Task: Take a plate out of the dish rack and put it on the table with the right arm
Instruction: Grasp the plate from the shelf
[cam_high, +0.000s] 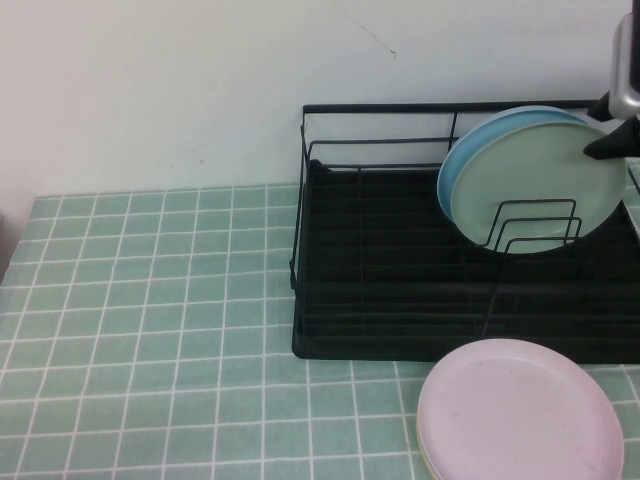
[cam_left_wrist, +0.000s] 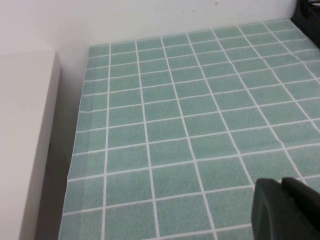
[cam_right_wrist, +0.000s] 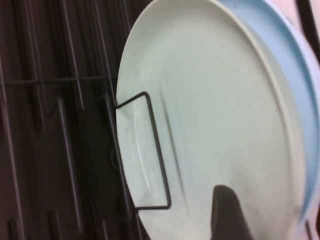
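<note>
The mint-green plate (cam_high: 540, 170) stands on edge in the black wire dish rack (cam_high: 380, 300), leaning between the wire dividers at the rack's right end. My right gripper (cam_high: 610, 145) comes down from the top right and its black tip sits against the plate's right rim. In the right wrist view the plate (cam_right_wrist: 215, 115) fills the picture with the gripper's tip (cam_right_wrist: 230, 215) in front of its face. My left gripper (cam_left_wrist: 282, 210) is shut and empty, low over the mint-green tiled table (cam_left_wrist: 175, 125); it is outside the high view.
A light blue plate (cam_high: 455, 165) stands right behind the mint one. A pale pink plate (cam_high: 520, 410) lies on the table in front of the rack's right end. Bare cloth (cam_high: 150, 300) spreads left of the rack. A wall runs behind.
</note>
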